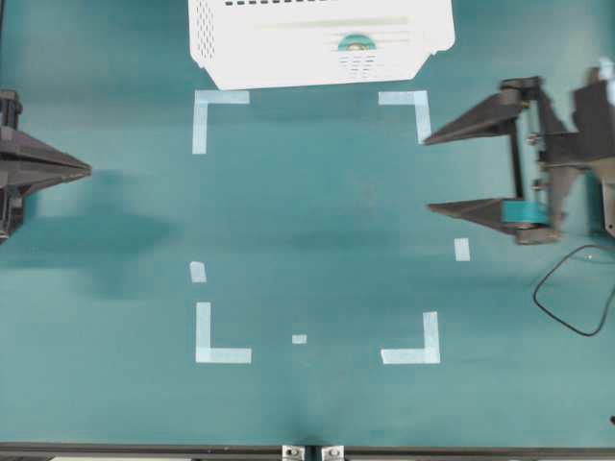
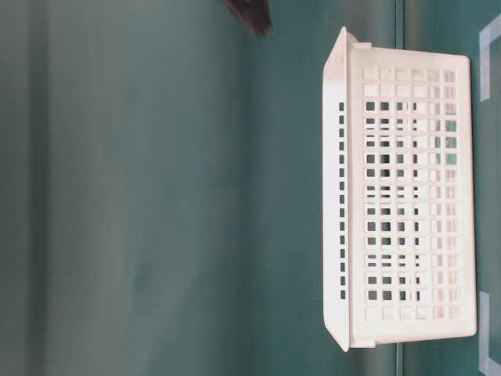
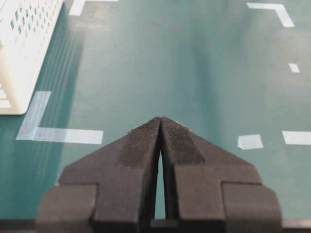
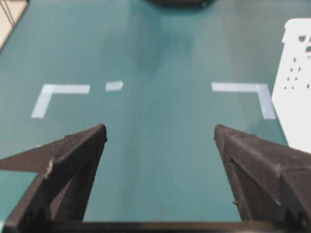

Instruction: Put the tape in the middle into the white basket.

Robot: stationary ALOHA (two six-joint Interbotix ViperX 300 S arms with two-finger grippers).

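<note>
The tape (image 1: 356,42), a small teal roll, lies inside the white basket (image 1: 231,58) at the table's far edge, right of the basket's middle; the overhead view shows it, and the table-level view shows its teal through the slots. The slotted basket also appears in the table-level view (image 2: 407,196), at the left wrist view's upper left (image 3: 24,39) and at the right wrist view's right edge (image 4: 296,87). My left gripper (image 1: 86,170) (image 3: 160,119) rests at the left side, shut with nothing in it. My right gripper (image 1: 428,173) (image 4: 160,131) hangs at the right side, open and empty, well clear of the basket.
Pale tape strips mark the corners of a square, such as one (image 1: 219,331) at the front left and one (image 1: 413,106) at the back right. Small loose strips (image 1: 462,249) lie nearby. A black cable (image 1: 577,298) loops at the right edge.
</note>
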